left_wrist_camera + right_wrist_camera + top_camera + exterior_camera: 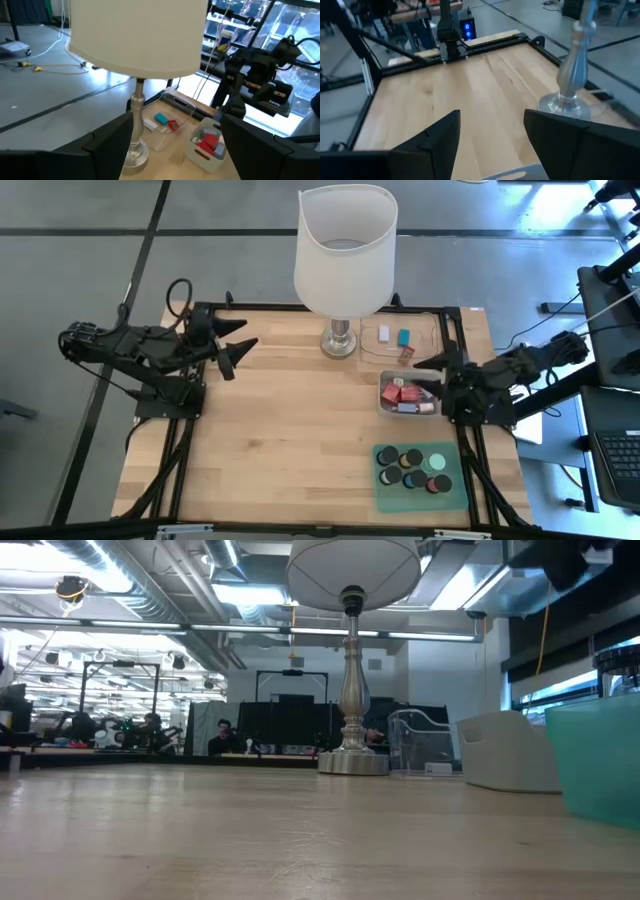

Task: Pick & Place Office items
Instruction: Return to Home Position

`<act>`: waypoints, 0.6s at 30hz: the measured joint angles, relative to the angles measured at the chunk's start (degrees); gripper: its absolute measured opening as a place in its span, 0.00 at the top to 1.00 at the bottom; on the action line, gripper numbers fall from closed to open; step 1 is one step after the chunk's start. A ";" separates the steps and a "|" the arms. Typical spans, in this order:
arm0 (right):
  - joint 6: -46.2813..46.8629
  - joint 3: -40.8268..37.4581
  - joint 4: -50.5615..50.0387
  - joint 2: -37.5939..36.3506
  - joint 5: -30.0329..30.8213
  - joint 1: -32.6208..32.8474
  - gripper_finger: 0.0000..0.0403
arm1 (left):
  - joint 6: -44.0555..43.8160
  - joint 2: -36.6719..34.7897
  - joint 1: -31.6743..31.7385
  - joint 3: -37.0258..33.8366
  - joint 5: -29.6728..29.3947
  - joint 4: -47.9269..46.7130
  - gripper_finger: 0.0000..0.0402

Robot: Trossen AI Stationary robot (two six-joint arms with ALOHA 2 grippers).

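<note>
The surface [290,430] lies bare across its middle and whole left half, leaving wide passage. At the far edge stands the lamp [345,250], its shade overhanging the base. The right side is crowded: the clear tray [430,340] beside the base, then the gray bin [382,392], then the green holder [382,495] packed with black cylinders [412,457]. The left end effector [250,333], fingers spread, sits far left. The right end effector [415,376], fingers spread, is at the bin's right side.
</note>
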 joint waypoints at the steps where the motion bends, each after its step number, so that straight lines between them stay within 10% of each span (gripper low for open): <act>1: 0.83 -1.61 0.58 -1.72 -0.32 -0.59 0.45 | -0.83 -0.06 -0.02 0.00 -0.07 -0.60 0.26; 18: 5.30 -23.81 15.41 -21.38 5.49 -9.08 0.45 | 0.47 -7.57 2.19 -0.02 -2.94 -9.76 0.26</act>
